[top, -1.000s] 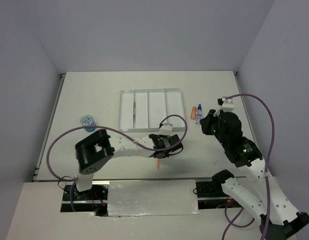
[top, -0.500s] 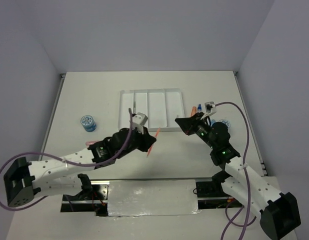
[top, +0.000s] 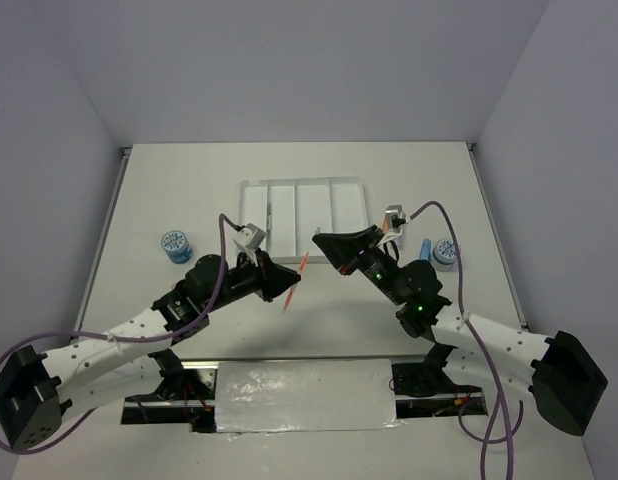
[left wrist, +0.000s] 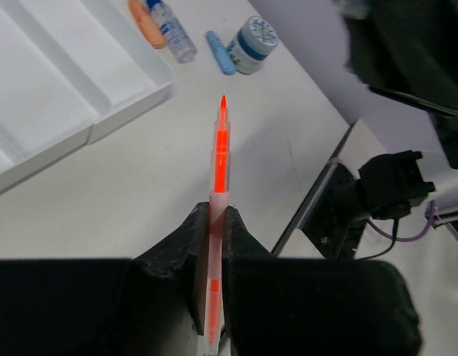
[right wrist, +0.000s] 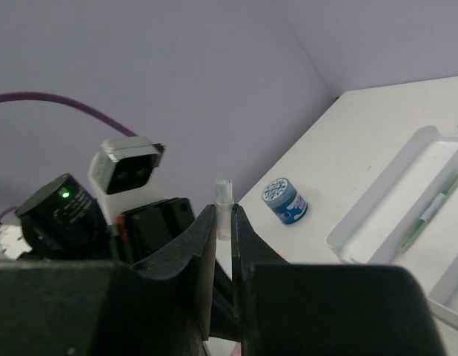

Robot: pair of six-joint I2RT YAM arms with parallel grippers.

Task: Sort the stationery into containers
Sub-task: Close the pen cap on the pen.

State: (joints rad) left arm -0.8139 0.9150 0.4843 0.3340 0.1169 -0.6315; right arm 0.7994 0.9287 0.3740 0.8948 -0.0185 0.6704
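Note:
My left gripper (top: 288, 281) (left wrist: 212, 216) is shut on the orange pen (top: 296, 282) (left wrist: 221, 152), held above the table in front of the white tray (top: 251, 186) (left wrist: 133, 104). The pen's tip points up and to the right, at the right gripper. My right gripper (top: 317, 241) (right wrist: 223, 215) faces it from the right, shut on a small clear cap-like piece (right wrist: 224, 202). A thin green pen (top: 270, 215) (right wrist: 429, 211) lies in the tray's second compartment from the left.
One blue-white roll (top: 175, 245) (right wrist: 284, 200) stands left of the tray. Right of the tray lie another roll (top: 445, 253) (left wrist: 251, 43), a blue capsule (top: 424, 248) (left wrist: 220, 52), an orange capsule (left wrist: 146, 22) and a clear bottle (left wrist: 170, 28).
The left arm has drawn back leftward, lifting the orange pen off the table in front of the tray. The right gripper has swung left from beside the tray until it faces the pen's tip.

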